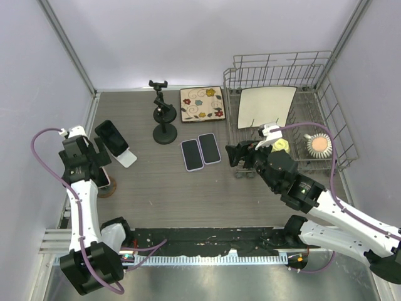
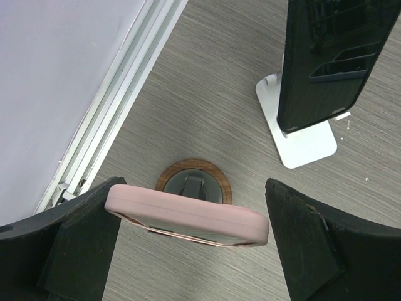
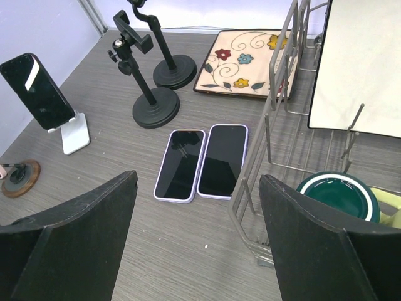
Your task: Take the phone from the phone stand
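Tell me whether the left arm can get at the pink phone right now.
Probably yes: the left gripper is open with one finger either side of the pink phone, nothing between them. The black phone on the white stand sits clear of it.

White arms (image 1: 351, 221), black fingers (image 2: 75, 248), purple cables (image 1: 32, 149).

You have a bench (image 1: 163, 194) with a grey wood-grain top. Plain pale lavender panels (image 1: 188, 37) close its left, far and right edges. Slanted aluminium posts (image 1: 66, 41) rise at the far corners. Light even; bright strip (image 1: 131, 88) along the far edge.
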Controlling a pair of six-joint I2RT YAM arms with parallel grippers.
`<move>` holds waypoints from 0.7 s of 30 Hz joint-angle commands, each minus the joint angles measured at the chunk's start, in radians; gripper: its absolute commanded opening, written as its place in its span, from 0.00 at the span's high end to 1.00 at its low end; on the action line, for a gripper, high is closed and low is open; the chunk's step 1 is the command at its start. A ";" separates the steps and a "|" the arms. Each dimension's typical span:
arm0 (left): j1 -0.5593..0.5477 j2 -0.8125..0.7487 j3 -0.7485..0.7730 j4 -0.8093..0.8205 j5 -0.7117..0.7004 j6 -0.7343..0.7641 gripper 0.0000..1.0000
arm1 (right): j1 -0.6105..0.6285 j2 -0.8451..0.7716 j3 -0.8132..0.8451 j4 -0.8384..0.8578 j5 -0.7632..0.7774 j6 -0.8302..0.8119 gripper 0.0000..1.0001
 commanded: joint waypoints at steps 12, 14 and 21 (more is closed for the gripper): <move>0.004 -0.082 0.042 -0.028 0.048 -0.003 0.39 | 0.012 0.016 0.012 0.049 0.001 -0.020 0.17; 0.004 -0.091 0.050 -0.037 0.039 -0.003 0.47 | 0.014 0.015 0.012 0.049 0.003 -0.020 0.17; -0.006 -0.094 0.163 -0.123 -0.020 -0.023 0.77 | 0.015 0.018 0.012 0.050 0.003 -0.020 0.17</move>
